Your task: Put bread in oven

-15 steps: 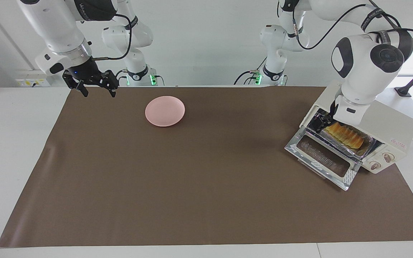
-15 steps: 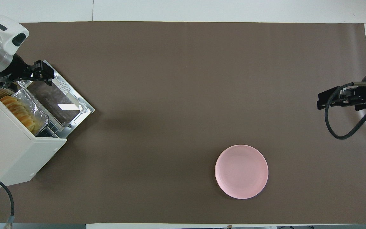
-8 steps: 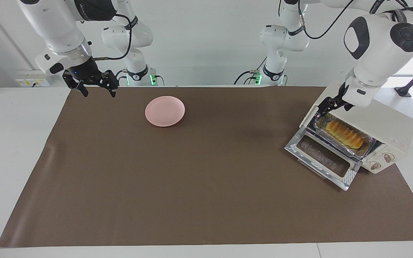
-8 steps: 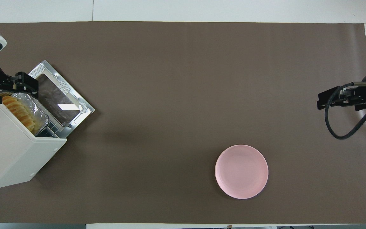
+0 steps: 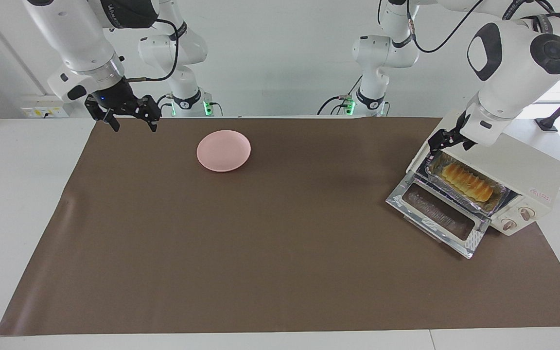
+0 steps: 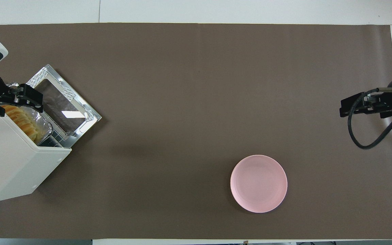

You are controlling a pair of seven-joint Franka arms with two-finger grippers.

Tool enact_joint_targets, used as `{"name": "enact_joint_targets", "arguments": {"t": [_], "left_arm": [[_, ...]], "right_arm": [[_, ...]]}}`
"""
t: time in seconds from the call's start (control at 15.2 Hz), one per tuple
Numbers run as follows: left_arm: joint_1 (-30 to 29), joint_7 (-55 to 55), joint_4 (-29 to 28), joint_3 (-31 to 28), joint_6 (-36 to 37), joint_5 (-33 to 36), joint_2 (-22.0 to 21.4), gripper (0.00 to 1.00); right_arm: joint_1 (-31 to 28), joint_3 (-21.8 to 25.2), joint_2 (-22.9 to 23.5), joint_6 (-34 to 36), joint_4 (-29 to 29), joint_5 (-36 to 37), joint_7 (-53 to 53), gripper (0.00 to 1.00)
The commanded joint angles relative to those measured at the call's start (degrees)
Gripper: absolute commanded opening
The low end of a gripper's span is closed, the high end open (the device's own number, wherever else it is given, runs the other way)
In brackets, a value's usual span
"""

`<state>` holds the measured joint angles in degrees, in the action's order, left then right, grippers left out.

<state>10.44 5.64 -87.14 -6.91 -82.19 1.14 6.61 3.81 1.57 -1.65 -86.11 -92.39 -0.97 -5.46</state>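
- The right gripper [image 5: 131, 118] hangs in the air over the right arm's end of the brown mat, about midway between the robots' edge and the far edge; its fingers are spread wide and hold nothing. This arm waits, and it is in the same place as a second ago.
- The pink plate [image 5: 223, 150] lies bare on the mat close to the robots' edge, toward the right arm's end, unmoved.
- The left gripper [image 5: 447, 140] is high over the oven's [image 5: 523, 170] open front, clear of everything. Its fingers are apart and empty. A second ago it was already above the oven's open front; it has since risen a little and drawn back toward the robots.
- The oven stands at the left arm's end of the table, its front turned slantwise toward the middle of the mat.
- The bread [image 5: 468, 182] lies lengthwise in the foil tray on the rack inside the oven, released, in the same spot as before.
- The glass door [image 5: 438, 216] is dropped flat onto the mat in front of the oven, farthest from the robots, unchanged.
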Motion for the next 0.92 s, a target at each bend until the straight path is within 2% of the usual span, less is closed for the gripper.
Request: {"name": "enact_joint_targets", "arguments": {"t": [0.0, 0.33, 0.46, 0.86], "left_arm": [[-1.5, -0.8, -5.7, 1.6, -0.7, -0.6, -3.8, 1.0], [-1.6, -0.7, -7.1, 2.4, -1.2, -0.9, -4.8, 1.0], [-1.7, -0.7, -9.3, 2.4, -2.3, -1.5, -5.8, 1.0], [-4.3, -1.2, -9.5, 5.2, -3.1, -1.6, -5.8, 1.0]], "right_arm": [[-0.8, -0.8, -0.9, 0.5, -0.8, 0.9, -0.5, 1.0], [-0.8, -0.8, -0.9, 0.5, -0.8, 0.9, -0.4, 1.0], [-0.8, -0.8, -0.9, 0.5, -0.8, 0.9, -0.5, 1.0], [-0.8, -0.8, -0.9, 0.5, -0.9, 0.9, -0.5, 1.0]]}}
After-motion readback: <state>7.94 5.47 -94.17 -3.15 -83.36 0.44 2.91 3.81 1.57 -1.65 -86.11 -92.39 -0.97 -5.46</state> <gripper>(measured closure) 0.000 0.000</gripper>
